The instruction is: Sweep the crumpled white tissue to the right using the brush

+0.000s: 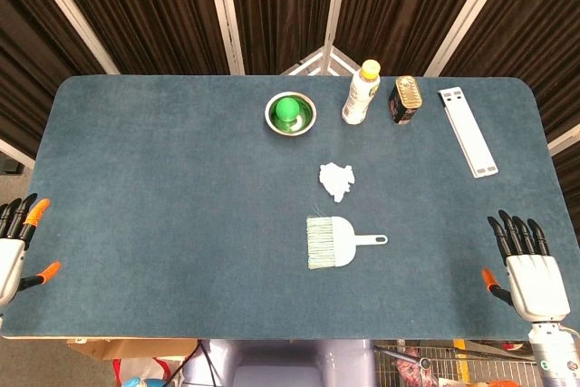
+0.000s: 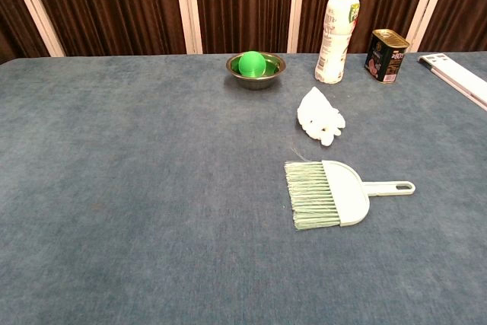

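Observation:
A crumpled white tissue lies near the middle of the blue table. Just in front of it rests a pale green brush, bristles pointing left and its white handle pointing right. My right hand hovers open at the table's front right corner, fingers spread, well to the right of the brush. Over the front left edge my left hand is also open and holds nothing. Neither hand shows in the chest view.
At the back stand a steel bowl with a green ball, a white bottle with a yellow cap and a dark tin can. A white flat bar lies at the back right.

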